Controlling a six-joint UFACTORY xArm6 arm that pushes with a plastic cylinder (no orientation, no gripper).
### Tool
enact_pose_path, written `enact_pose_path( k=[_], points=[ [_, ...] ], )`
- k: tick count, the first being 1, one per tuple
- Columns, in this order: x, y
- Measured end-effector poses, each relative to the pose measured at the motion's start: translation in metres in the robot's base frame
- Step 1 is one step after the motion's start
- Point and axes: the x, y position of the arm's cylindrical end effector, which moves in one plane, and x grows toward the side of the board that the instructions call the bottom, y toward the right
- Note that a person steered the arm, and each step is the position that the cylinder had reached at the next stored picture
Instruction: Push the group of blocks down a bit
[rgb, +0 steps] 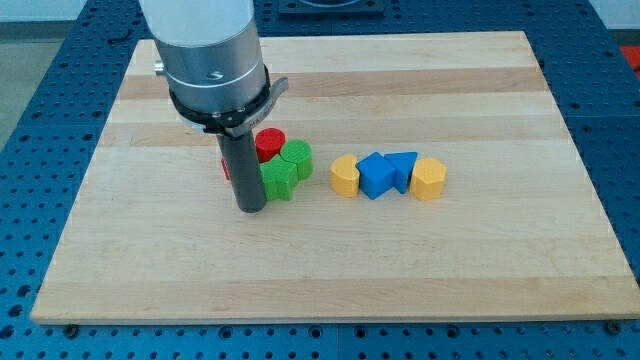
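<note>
Two clusters on wooden board (480, 260); no writing legible. My tip (250, 208), bare rod holding nothing, touches green star block (279, 180) beside red cylinder (269, 144).

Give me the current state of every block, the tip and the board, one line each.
my tip: down on the board, against the view's left of the green blocks.
red cylinder: upright, touching the green cylinder.
green cylinder: upright.
green block: beside my tip.
yellow blocks: bracket the blue pair.
blue blocks: touching.
board: flat.
</note>
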Motion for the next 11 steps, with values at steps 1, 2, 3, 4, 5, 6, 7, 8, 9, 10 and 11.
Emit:
enact_pose_path(
  k=[1,2,3,4,5,6,7,8,9,10,11],
  points=[
    [0.016,0.0],
    [0.032,-0.001],
    [0.024,-0.042],
    [0.002,-0.093],
    [-0.043,-0.128],
    [-0.111,-0.126],
    [-0.156,-0.099],
    [-0.159,-0.055],
    [-0.157,-0.016],
    [-0.143,-0.006],
    [-0.115,-0.006]
  ],
)
